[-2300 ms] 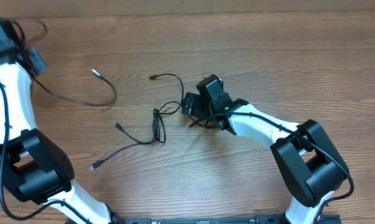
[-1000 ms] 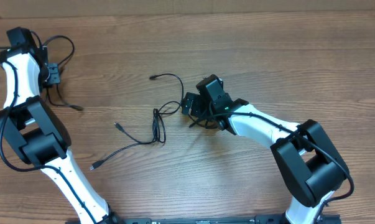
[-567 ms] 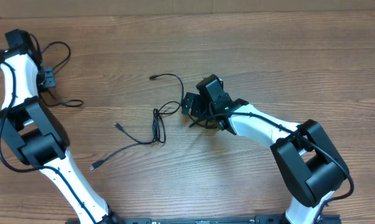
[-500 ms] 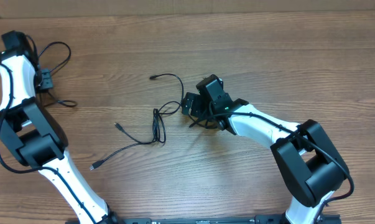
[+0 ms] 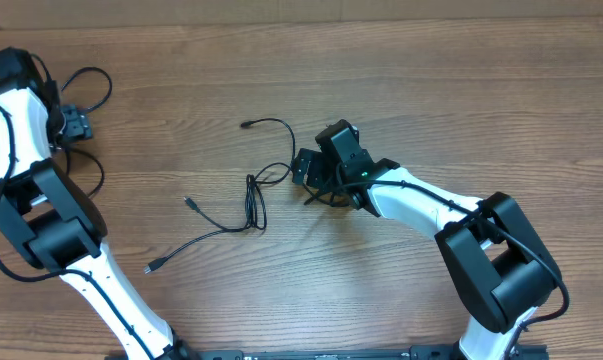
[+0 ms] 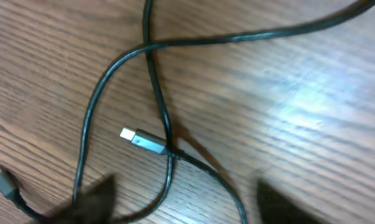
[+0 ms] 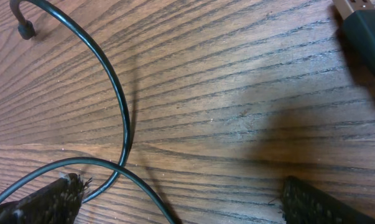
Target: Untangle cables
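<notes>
The sorting looks partly done. One lone cable (image 6: 237,36) lies by itself at the far-left corner of the wooden table (image 5: 431,90), under the left gripper (image 5: 76,122). In the left wrist view that gripper's fingers stand well apart. The cord runs along the wood between them and is not pinched, so I judge this to be the grasping step. The cord crosses itself more than once there, and its silver-tipped USB plug (image 6: 132,137) points up and left in that view. I cannot tell its heading on the table.

The other cables are a tangle (image 5: 254,198) near the table's middle. Its long axis runs on a slant, from one plug (image 5: 247,124) on the far side to another plug (image 5: 151,267) toward the near-left corner. A tight hairpin fold in between lies far-to-near.

The right gripper (image 5: 303,168) hangs just beside the tangle's right end, wide open and holding nothing. One curved cord (image 7: 122,106) passes by its left finger.

The next move probably calls for closing on a single strand near the crossing. That strand should then be drawn off toward the right edge without dragging the hairpin along.
</notes>
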You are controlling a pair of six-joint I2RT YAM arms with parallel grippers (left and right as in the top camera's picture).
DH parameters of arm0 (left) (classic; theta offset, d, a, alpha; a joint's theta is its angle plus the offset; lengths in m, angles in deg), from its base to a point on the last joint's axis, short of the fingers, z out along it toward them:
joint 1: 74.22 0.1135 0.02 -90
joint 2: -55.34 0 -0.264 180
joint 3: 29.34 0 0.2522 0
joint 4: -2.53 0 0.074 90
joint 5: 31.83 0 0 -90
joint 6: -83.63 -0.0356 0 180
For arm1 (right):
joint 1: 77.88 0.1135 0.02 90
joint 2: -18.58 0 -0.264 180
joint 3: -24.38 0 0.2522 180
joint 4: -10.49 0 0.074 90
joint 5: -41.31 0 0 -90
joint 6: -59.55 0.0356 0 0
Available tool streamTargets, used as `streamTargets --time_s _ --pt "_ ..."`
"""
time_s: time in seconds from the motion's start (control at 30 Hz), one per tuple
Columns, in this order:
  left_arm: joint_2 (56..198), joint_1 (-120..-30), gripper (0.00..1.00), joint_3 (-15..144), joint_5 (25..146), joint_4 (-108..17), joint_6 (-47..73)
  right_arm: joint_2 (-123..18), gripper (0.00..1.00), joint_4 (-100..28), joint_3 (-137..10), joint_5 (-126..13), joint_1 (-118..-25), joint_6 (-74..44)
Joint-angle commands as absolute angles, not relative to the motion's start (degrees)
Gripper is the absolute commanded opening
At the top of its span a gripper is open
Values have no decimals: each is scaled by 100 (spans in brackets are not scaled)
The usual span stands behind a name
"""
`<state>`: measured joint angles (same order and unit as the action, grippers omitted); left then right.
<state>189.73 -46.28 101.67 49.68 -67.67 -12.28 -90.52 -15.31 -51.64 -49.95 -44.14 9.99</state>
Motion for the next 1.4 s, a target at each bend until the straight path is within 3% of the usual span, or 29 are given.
streamTargets --time_s 0.0,0.1,0.33,0.47,1.07,1.37 --pt "18896 -4650 4 10423 5370 -6962 -1062 -8879 100 -1498 -5208 -4986 -4421 977" --pt "18903 -4650 4 10338 5941 -7041 -1066 -8879 100 -1498 -5208 -4986 -4421 977" --pt "18903 -4650 4 10340 8874 -7196 -1064 -8879 100 -1498 -5208 -4986 -4421 977" --pt "18892 -4667 4 10340 9689 -7318 -1075 -8879 100 -1498 -5208 -4984 -4421 977" --pt "18068 -5672 4 10338 9877 -9148 -2124 -8879 100 -1498 -5208 -4984 -4421 977" --pt "16661 -6197 5 9328 9973 -9001 -2096 -8879 100 -1498 -5208 -4986 -4421 977"
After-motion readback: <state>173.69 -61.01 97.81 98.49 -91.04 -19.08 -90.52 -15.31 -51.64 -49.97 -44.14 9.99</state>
